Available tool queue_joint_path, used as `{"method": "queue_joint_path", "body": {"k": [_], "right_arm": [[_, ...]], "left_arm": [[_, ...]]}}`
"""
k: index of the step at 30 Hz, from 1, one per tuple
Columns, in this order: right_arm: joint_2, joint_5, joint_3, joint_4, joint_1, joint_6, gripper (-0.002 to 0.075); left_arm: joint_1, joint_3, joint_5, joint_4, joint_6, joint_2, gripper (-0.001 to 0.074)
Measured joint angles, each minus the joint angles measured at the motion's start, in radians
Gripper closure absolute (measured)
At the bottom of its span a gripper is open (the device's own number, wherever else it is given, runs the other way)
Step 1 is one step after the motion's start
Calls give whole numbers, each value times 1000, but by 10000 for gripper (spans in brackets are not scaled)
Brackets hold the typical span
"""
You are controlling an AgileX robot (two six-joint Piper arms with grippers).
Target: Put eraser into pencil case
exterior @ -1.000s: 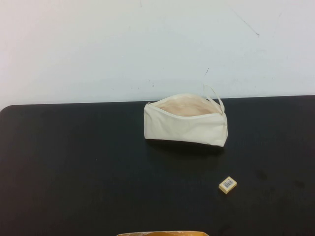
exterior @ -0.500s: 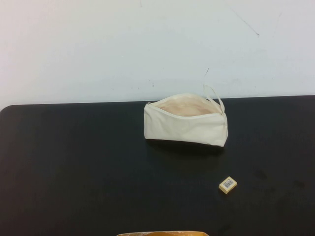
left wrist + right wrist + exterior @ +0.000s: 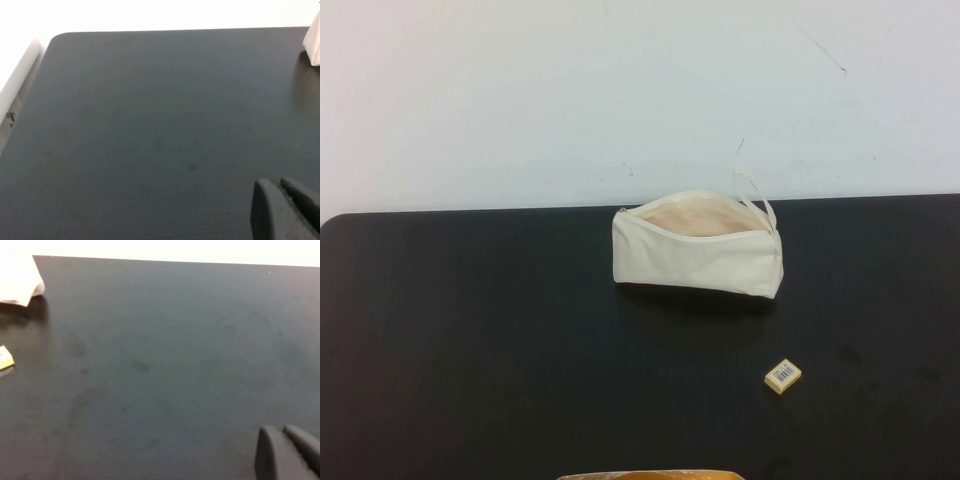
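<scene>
The cream-white pencil case (image 3: pixel 697 250) stands on the black table near the back edge, zip open, peach lining showing, loop strap (image 3: pixel 756 198) at its right end. The tan eraser (image 3: pixel 782 375) with a barcode label lies on the table in front of it, to the right. In the right wrist view the eraser (image 3: pixel 5 358) and a corner of the case (image 3: pixel 19 282) show at the frame's edge. My left gripper (image 3: pixel 278 186) is shut and empty over bare table. My right gripper (image 3: pixel 281 432) is shut and empty, away from the eraser. Neither gripper shows in the high view.
The black table (image 3: pixel 470 340) ends at a white wall behind the case. A yellow-orange object (image 3: pixel 650 475) shows at the near edge in the high view. The table's rounded left corner (image 3: pixel 57 37) shows in the left wrist view.
</scene>
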Motion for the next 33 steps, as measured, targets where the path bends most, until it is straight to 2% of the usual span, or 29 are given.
{"method": "queue_joint_path", "body": {"k": [8, 12, 18, 21, 25, 29, 33], "right_arm": [[0, -75, 4, 0, 0, 0, 727], [0, -248, 4, 0, 0, 0, 727], [0, -609, 4, 0, 0, 4, 727], [0, -714, 4, 0, 0, 69, 727], [0, -781, 4, 0, 0, 166, 727], [0, -852, 4, 0, 0, 179, 727], [0, -732, -82, 0, 0, 135, 727]], "left_arm": [[0, 0, 0, 0, 0, 0, 736], [0, 0, 0, 0, 0, 0, 736], [0, 0, 0, 0, 0, 0, 736], [0, 0, 0, 0, 0, 0, 736], [0, 0, 0, 0, 0, 0, 736], [0, 0, 0, 0, 0, 0, 736], [0, 0, 0, 0, 0, 0, 736]]}}
